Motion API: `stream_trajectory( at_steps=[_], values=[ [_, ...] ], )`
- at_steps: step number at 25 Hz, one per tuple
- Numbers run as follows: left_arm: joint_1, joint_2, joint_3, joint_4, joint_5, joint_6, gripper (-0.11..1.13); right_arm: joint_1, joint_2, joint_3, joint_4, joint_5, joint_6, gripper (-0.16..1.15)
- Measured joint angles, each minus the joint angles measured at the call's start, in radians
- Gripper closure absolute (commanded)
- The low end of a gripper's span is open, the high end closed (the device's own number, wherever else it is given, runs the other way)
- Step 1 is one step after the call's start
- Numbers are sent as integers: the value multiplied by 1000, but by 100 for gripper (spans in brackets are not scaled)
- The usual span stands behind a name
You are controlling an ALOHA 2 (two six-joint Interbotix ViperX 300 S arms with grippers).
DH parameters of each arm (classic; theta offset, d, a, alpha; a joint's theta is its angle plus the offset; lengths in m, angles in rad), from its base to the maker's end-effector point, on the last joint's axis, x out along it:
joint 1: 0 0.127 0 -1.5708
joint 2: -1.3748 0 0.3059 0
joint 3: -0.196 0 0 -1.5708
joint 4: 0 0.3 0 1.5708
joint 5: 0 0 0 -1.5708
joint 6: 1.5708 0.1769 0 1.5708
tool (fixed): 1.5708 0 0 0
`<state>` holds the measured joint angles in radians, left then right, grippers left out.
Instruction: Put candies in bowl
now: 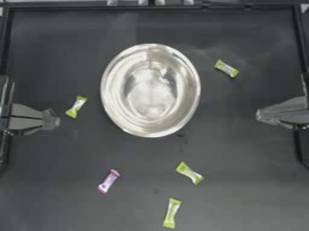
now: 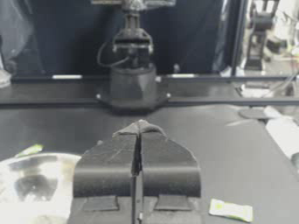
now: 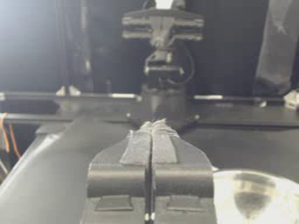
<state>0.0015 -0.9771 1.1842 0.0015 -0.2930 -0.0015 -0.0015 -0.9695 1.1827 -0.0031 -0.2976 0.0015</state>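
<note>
The left gripper sits at the left edge of the table, its jaws pressed together and holding nothing. The left wrist view confirms this: the two dark jaws meet along a thin seam, with only bare table beyond the tips. The right gripper sits at the right edge, mirrored, and its wrist view shows its jaws likewise closed flat against each other and empty.

Between the two grippers, slightly toward the far side, stands the bowl, large, shiny and silver, with only reflections inside it. Five candies lie on the table outside it. One yellow-green candy lies just beside the left gripper, between it and the bowl. A second yellow-green candy lies near the bowl's far right side. On the near side are a third yellow-green candy, a fourth yellow-green candy close to the table's front edge, and a pink candy.

The left wrist view shows only part of the bowl, cut off at the picture's edge, and two candies, one partly hidden by the bowl. The right wrist view shows a slice of the bowl's rim and no candy. Each wrist view shows the opposite arm's base across the table.
</note>
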Motion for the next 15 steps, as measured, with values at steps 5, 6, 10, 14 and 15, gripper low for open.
stream_trajectory(
  at_steps=[5, 6, 10, 14, 15],
  values=[
    [2, 3, 34, -2, 8, 2, 94, 2, 12, 41, 0, -12, 2, 88],
    [2, 3, 34, -3, 15, 2, 95, 2, 14, 46, 0, -14, 2, 86],
    [20, 3, 18, -3, 80, -2, 82, 2, 25, 48, -14, -15, -6, 72],
    [37, 5, -8, -5, 161, -6, 24, 3, 29, 48, -52, -17, -6, 34],
    [44, 6, -15, -9, 178, -11, 7, 2, 29, 48, -55, -17, -6, 25]
  ],
)
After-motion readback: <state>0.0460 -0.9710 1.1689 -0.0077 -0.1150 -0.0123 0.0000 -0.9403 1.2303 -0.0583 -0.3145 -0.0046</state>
